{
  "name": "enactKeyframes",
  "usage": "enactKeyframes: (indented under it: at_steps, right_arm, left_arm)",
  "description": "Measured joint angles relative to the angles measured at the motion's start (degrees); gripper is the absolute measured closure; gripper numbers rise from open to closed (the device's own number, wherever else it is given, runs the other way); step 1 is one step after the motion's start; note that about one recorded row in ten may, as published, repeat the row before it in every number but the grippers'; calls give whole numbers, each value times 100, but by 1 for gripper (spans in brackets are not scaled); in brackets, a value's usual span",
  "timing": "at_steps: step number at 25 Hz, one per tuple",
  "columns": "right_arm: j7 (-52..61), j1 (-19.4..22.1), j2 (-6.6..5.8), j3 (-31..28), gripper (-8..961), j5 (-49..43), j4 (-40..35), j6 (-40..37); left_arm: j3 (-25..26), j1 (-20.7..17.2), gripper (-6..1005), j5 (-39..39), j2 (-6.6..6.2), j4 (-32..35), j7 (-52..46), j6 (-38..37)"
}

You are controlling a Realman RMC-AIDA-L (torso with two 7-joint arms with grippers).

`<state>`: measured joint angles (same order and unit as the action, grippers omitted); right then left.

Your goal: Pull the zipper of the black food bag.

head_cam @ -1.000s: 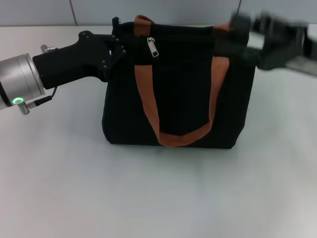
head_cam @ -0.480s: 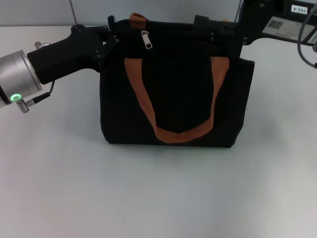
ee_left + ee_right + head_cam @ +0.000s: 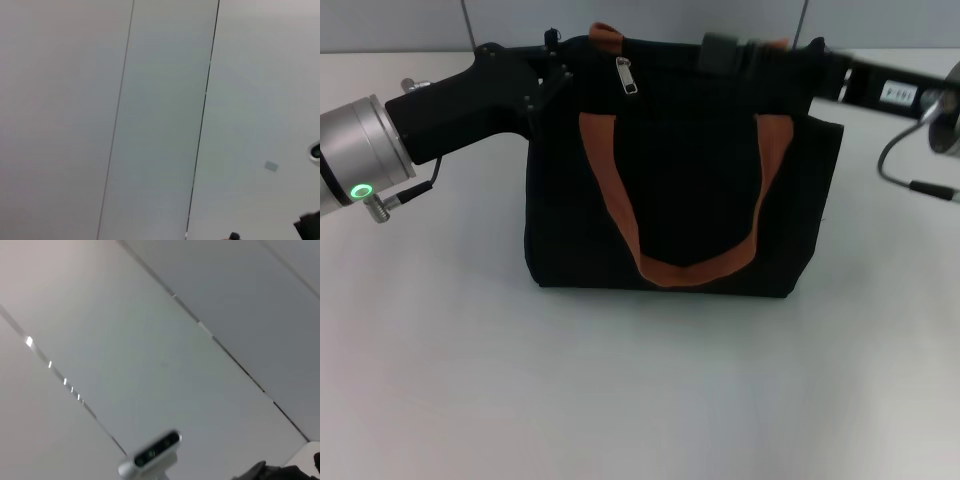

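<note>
The black food bag (image 3: pixel 685 180) stands upright mid-table in the head view, its orange-brown handle hanging down the front. The zipper (image 3: pixel 626 75), a small silver pull tab, hangs near the top left of the bag. My left gripper (image 3: pixel 553 68) comes in from the left and is shut on the bag's upper left corner. From the right, my right gripper (image 3: pixel 718 52) lies along the bag's top edge, a short way right of the zipper and apart from it. Dark against the bag, it is hard to make out. Neither wrist view shows the bag.
The grey tabletop (image 3: pixel 640 390) stretches out in front of the bag. A grey panelled wall (image 3: pixel 640 15) runs behind it. Both wrist views show only wall or ceiling panels; a small camera-like device (image 3: pixel 152 456) appears in the right wrist view.
My right arm has swung in from the far right, and its gripper has moved left along the bag's top. The left gripper and the bag's top corner have shifted slightly.
</note>
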<state>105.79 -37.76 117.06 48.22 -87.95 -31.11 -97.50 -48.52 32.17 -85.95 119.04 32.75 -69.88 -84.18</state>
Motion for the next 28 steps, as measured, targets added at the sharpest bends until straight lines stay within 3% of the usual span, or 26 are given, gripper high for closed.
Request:
enactKeyframes:
  at_steps: [3,5,14,28]
  right_arm:
    - [-519,170,151,19,138,-131,-267,27]
    - [-651,221,184,21,138,-148,-313,60]
    - [-566,283,189,24,138,-160,-281,444]
    - [103,44,196,324,138,-250,-286,742]
  left_arm:
    - [1,39,961,9,5,-17,0,-68]
    - [1,65,960,11,8,-35,0,-133]
    - [2,317,957,46,14,-308,66,-161]
    - [0,386,952,53,15,-313,79,-151]
